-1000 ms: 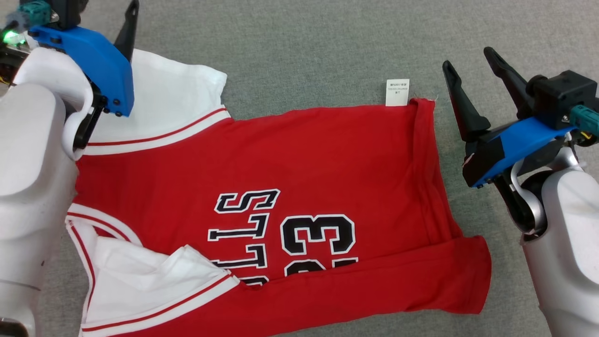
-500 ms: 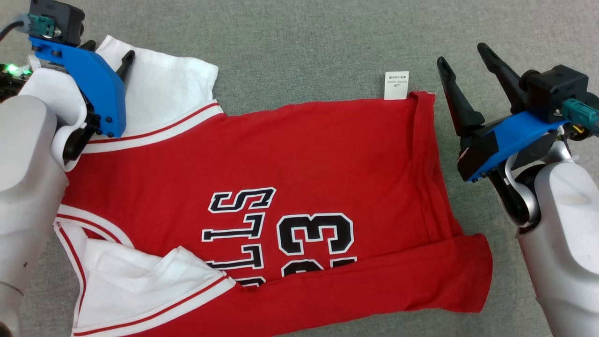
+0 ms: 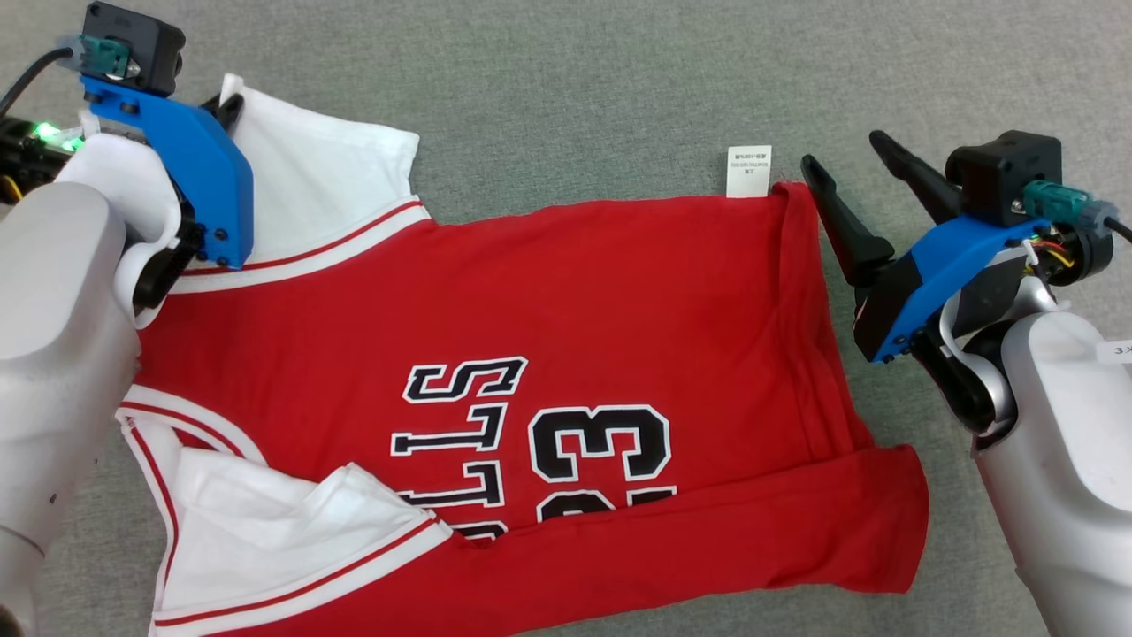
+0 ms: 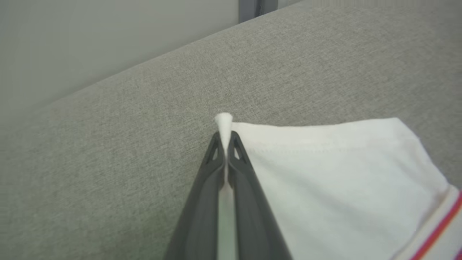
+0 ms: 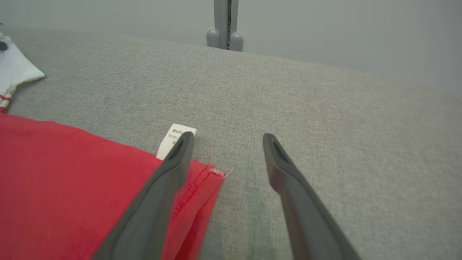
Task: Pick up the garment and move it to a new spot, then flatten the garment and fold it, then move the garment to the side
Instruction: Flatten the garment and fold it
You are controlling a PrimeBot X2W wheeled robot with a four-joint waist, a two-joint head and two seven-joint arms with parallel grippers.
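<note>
The left gripper [image 4: 224,141] pinched a sleeve of the soft red-and-white jersey [image 3: 566,292]; the right gripper [image 5: 228,137], fingers [image 5: 173,169] apart, needed to grab the hem corner.

Red jersey [image 3: 531,301] with "23" and letters "LLS", care tag [image 3: 748,171] print illegible

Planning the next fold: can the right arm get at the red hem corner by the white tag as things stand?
Probably yes: the right gripper is open, right at the shirt's hem corner, and nothing lies in the way.
</note>
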